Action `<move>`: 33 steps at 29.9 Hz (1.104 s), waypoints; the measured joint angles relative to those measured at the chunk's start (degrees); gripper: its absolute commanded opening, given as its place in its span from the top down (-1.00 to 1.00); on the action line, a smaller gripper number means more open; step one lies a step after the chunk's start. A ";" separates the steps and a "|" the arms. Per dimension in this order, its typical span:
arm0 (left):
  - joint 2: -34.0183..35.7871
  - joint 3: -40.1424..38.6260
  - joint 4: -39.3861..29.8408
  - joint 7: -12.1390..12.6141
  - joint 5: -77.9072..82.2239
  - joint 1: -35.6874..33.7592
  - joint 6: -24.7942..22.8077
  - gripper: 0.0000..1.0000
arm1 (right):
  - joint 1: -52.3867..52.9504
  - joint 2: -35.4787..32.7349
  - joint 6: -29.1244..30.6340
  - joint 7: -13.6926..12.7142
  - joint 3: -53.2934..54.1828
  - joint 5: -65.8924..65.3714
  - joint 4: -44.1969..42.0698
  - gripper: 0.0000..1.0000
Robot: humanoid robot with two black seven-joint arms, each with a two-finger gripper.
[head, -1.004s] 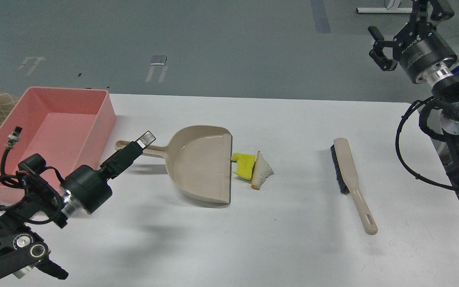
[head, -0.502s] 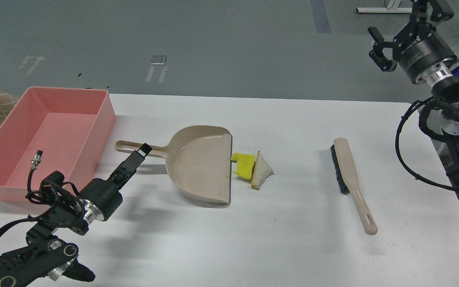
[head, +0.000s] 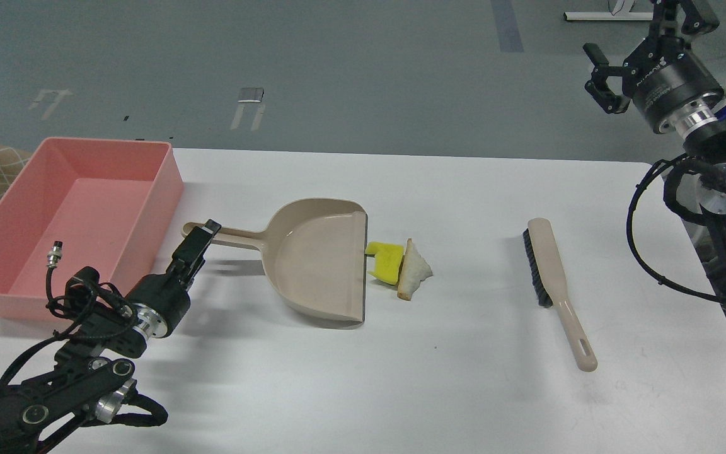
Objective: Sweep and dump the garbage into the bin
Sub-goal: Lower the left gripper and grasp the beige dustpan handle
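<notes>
Left pincer at the handle end of the beige plastic long-handled dustpan on the white table.
Its finger spread cannot be told; forearm angled up-right. Right pincer raised, fingers spread, empty. Yellow foam block and white bread slice lie touching at the dustpan's mouth; salmon-pink rectangular plastic bin stands far left.

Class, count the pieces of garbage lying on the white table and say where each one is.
2. The yellow foam block lies just outside the dustpan mouth; the white bread slice lies against the block's right side. Nothing seems hidden.
</notes>
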 measured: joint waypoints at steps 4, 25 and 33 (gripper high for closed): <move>-0.97 0.00 0.82 0.04 -2.00 -1.48 0.04 -0.97 | 0.00 -0.02 0.00 0.00 0.00 0.00 0.00 -1.00; -4.49 0.73 5.13 0.33 -2.74 -4.03 0.42 1.00 | 0.18 -0.32 0.00 0.00 0.00 0.00 0.00 -1.00; -4.48 0.91 5.14 0.74 -2.39 -4.44 0.47 1.00 | 0.17 -0.79 0.00 -0.18 0.00 -0.08 0.06 -1.00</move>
